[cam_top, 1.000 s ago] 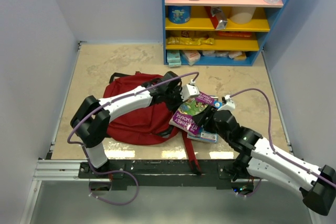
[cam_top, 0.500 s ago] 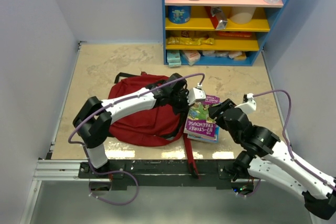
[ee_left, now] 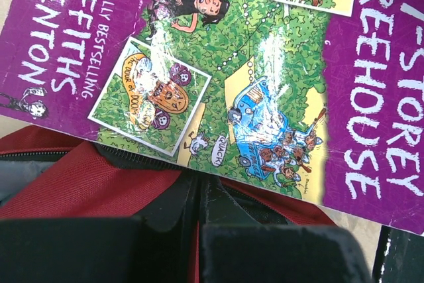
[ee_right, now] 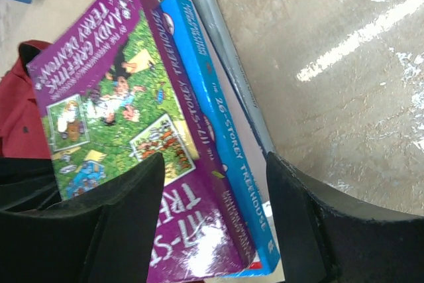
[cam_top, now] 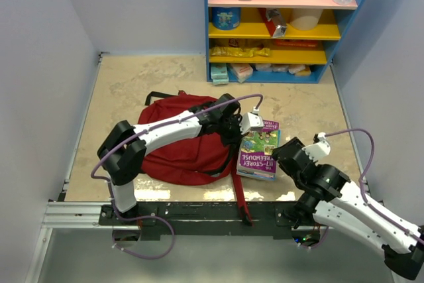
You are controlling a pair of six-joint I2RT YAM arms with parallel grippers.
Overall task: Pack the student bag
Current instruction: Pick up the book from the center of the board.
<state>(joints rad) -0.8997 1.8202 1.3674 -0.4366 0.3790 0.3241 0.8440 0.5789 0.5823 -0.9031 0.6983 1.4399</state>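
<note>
Left gripper (ee_left: 199,220) is clenched at the student bag's (cam_top: 173,157) zippered edge; right gripper (ee_right: 213,170) stands spread over the stacked Treehouse books (ee_right: 132,97).

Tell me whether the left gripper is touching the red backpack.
Touching. The left wrist view shows the left gripper shut, with the red backpack fabric edge pinched between its fingers.

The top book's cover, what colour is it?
Purple borders around a green cartoon scene; the top book shows best in the left wrist view.
</note>
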